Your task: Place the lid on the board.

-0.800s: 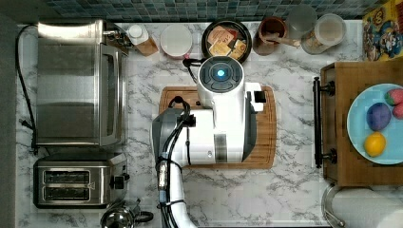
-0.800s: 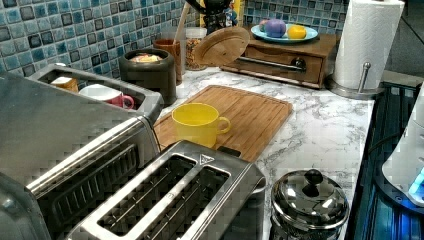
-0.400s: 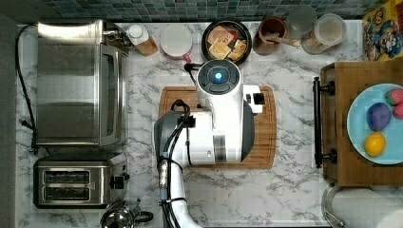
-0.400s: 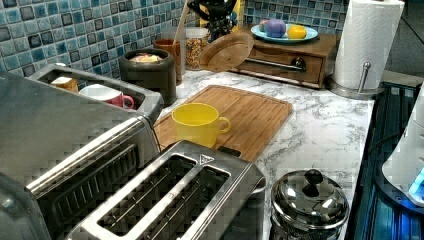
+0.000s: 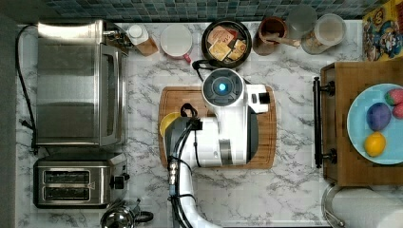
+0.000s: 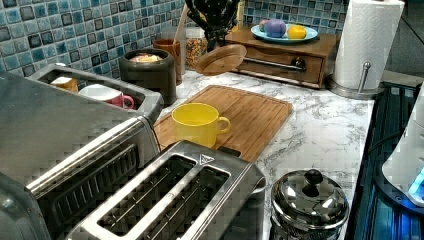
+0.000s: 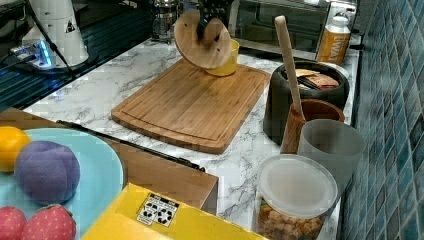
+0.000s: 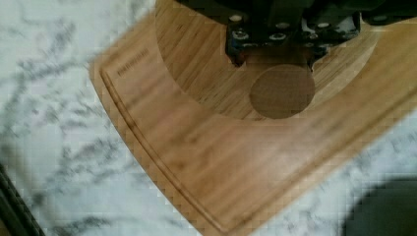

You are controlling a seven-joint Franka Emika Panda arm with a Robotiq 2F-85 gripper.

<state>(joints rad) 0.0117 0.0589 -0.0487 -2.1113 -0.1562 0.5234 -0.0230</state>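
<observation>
The arm [image 5: 223, 128] at the centre of the top view has glossy white rounded link housings with dark grey joint bands. A round cap carries a glowing blue indicator light. Black cables run alongside the lower links. The gripper [image 8: 275, 37] body is black with small silver screw heads.

One bamboo board [image 5: 266, 142] lies on the counter, with one round wooden lid [image 7: 200, 41] above it. There is one yellow cup [image 6: 199, 124], one pink-handled mug [image 5: 176, 41], and one black pot [image 7: 305, 95] with packets inside. One toaster [image 5: 76, 183] has two slots; one toaster oven [image 5: 78, 83] sits beside it. One blue plate [image 5: 375, 126] carries four toy fruits. Also present: one paper-towel roll [image 6: 367, 42], one steel kettle [image 6: 309, 202], one orange bottle [image 7: 334, 40], one wooden box [image 5: 356, 171], one wooden utensil holder [image 7: 312, 117].
</observation>
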